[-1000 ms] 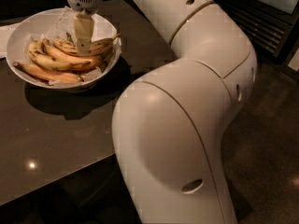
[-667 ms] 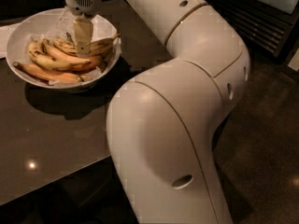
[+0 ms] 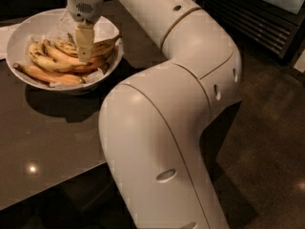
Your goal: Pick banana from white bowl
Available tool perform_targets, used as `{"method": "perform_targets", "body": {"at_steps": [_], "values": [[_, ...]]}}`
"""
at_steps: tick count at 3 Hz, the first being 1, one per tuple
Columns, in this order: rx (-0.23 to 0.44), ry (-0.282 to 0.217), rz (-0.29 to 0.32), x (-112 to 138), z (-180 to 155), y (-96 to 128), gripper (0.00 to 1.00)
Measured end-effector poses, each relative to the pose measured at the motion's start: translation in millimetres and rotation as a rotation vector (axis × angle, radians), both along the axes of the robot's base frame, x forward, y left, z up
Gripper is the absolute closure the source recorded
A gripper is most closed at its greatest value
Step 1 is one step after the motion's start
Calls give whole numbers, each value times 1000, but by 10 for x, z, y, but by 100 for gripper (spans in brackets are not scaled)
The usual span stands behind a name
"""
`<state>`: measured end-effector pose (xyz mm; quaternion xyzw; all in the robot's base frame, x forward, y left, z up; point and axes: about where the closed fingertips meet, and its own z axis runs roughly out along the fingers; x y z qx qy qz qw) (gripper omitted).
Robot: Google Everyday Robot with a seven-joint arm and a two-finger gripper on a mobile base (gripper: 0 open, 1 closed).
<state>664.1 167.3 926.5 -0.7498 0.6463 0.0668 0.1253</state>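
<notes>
The white bowl (image 3: 19, 32) sits at the far left of the dark table and is lined with crumpled white paper. Several bananas lie in it. The long speckled banana (image 3: 102, 46) lies across the right side with its thin stem pointing right. A plumper orange-toned banana (image 3: 45, 75) lies along the front, and paler yellow ones (image 3: 47, 61) lie in the middle. My gripper (image 3: 84, 56) hangs straight down from the wrist over the bowl. Its tip is down among the bananas, at the long banana's left part, and hides what is under it.
The dark glossy table (image 3: 47, 142) reaches to the front left. My large white arm (image 3: 162, 128) fills the middle of the view. A white sheet (image 3: 4, 37) lies left of the bowl. Dark cabinet fronts (image 3: 257, 18) stand at the back right over a brown floor.
The gripper has sunk slightly lower into the bowl. The arm's elbow and lower links have shifted to the left. The bananas have not visibly moved.
</notes>
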Motion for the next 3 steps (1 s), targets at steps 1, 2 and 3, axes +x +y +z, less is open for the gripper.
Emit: {"method": "perform_targets", "body": {"at_steps": [1, 2, 3], "values": [[6, 18, 0, 36, -71, 11, 50], [8, 27, -5, 53, -114, 0, 72], [15, 32, -10, 60, -119, -32, 95]]}}
